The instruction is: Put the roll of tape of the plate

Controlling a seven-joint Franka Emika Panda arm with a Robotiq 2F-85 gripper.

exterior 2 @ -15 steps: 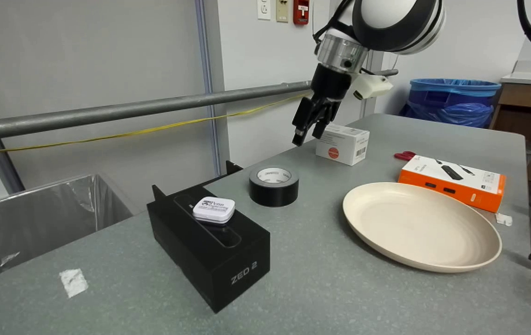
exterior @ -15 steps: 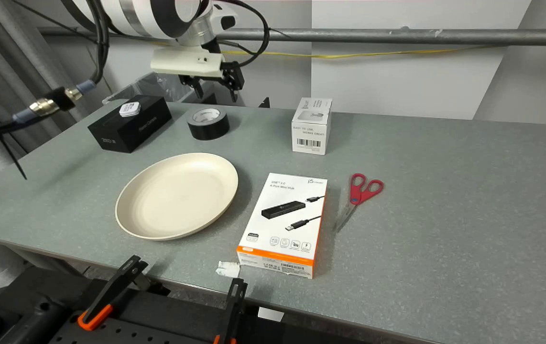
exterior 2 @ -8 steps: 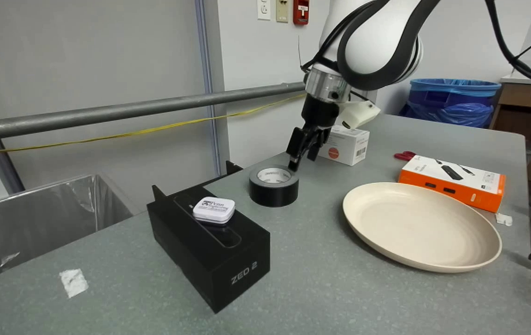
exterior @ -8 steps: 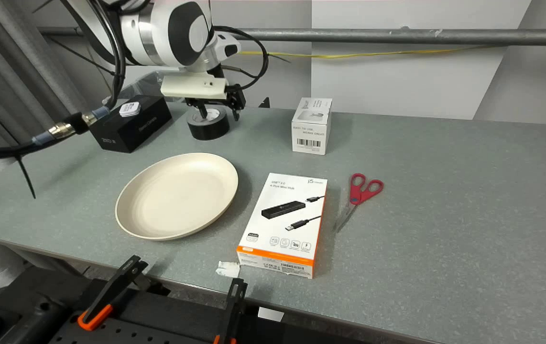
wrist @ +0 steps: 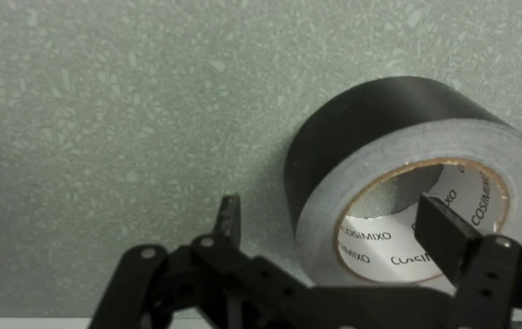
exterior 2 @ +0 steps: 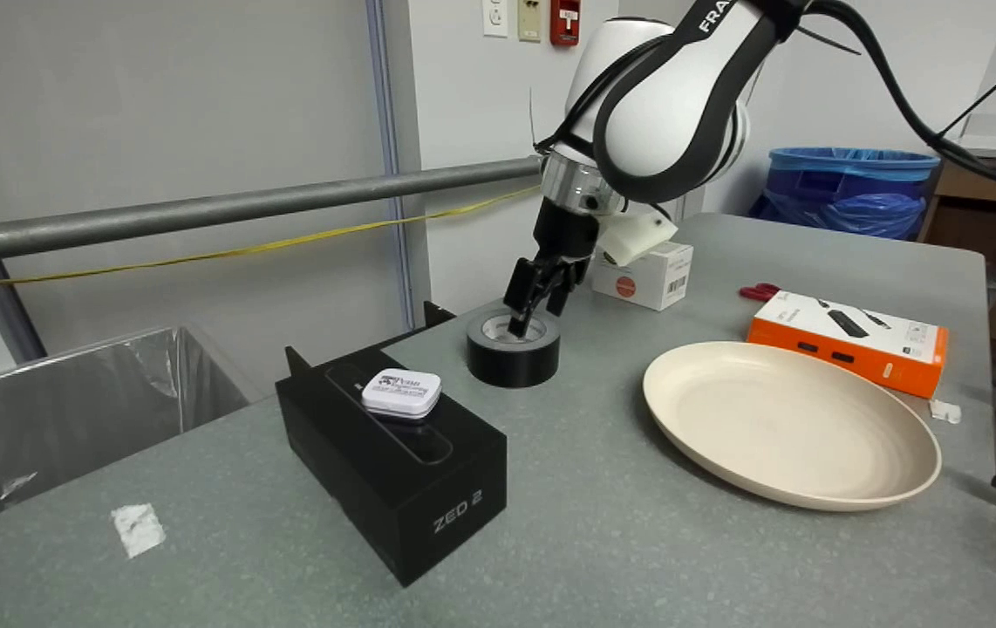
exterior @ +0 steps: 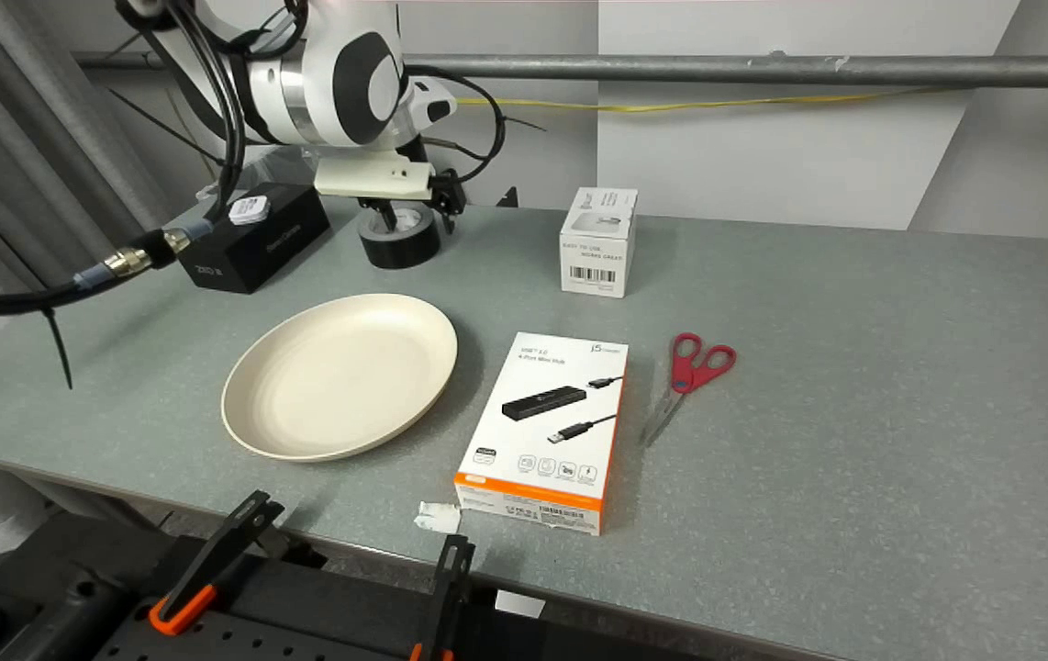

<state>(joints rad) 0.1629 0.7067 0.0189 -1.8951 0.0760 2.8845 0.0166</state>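
The roll of tape (exterior: pixel 400 254) lies flat on the table in both exterior views (exterior 2: pixel 513 366), beside a black box and behind the plate. The plate (exterior: pixel 340 376) is round, cream and bare; it also shows in an exterior view (exterior 2: pixel 786 427). My gripper (exterior: pixel 418 223) is open and low at the roll (exterior 2: pixel 537 318). In the wrist view the gripper (wrist: pixel 327 200) straddles the near wall of the roll (wrist: pixel 361 123). The right finger is in or over the hollow centre, and the left finger is outside, apart from the wall. How deep the finger reaches is unclear.
The black box (exterior 2: pixel 393 462) carries a small white tin (exterior 2: pixel 402 392). A white box (exterior: pixel 597 243), a white-and-orange hub box (exterior: pixel 547 422) and red scissors (exterior: pixel 691 372) lie to the right. A lined bin (exterior 2: pixel 97 419) stands beyond the table edge. A metal rail (exterior: pixel 763 70) runs behind.
My gripper has come down from above the table to the roll. The fingers stay open. The roll and plate have not moved.
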